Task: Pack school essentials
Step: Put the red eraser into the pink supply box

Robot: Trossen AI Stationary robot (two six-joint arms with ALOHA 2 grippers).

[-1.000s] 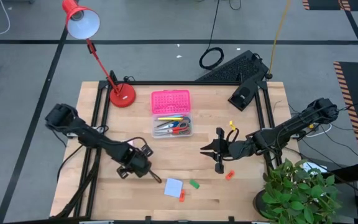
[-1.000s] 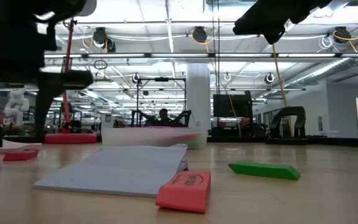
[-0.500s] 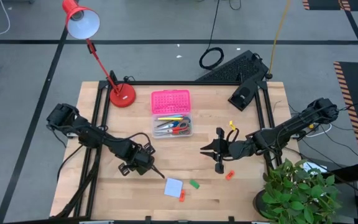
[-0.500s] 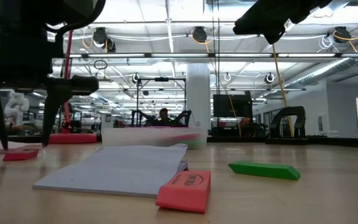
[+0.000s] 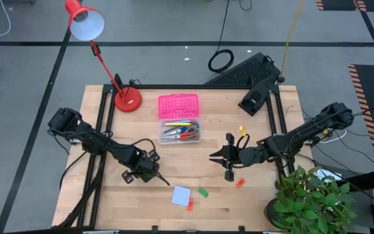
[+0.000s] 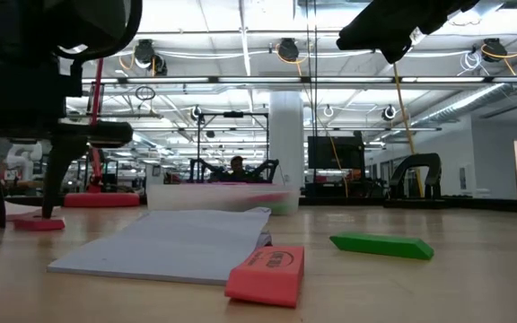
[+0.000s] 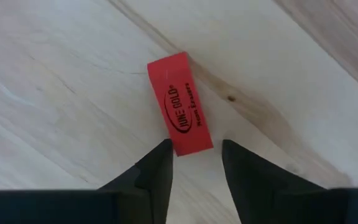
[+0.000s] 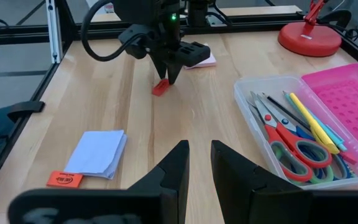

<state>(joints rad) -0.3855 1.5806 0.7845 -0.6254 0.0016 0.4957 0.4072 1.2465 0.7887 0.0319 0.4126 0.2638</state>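
Observation:
A red eraser [image 7: 180, 112] lies flat on the wooden table. My left gripper [image 7: 196, 144] is open and low over it, with one finger on each side of the eraser's near end. In the right wrist view the left gripper [image 8: 168, 78] stands over this eraser [image 8: 160, 88]. A blue note pad [image 5: 181, 195], a green eraser [image 5: 202, 192] and another red eraser [image 5: 190, 204] lie near the front edge. My right gripper [image 5: 214, 157] hovers at centre right with a narrow gap between its fingers and nothing in it. My left gripper's fingers come down from above, one on each side of the near end [image 7: 191, 147] of the red eraser, which lies flat on the table. One fingertip [image 7: 165, 149] stands right at the eraser's corner; I cannot tell whether it touches. The other is clear of it.
A clear box [image 5: 179, 132] with scissors and pencils stands mid-table, its pink lid [image 5: 178, 105] behind it. A red desk lamp [image 5: 127, 99] stands at the far left. A pink pad [image 8: 202, 60] lies beyond the left gripper, and an orange-red eraser [image 5: 239, 183] below my right gripper.
My left gripper has shifted a little toward the table's far and right edges. It has then come down, so its open fingers now stand low on either side of the red eraser.

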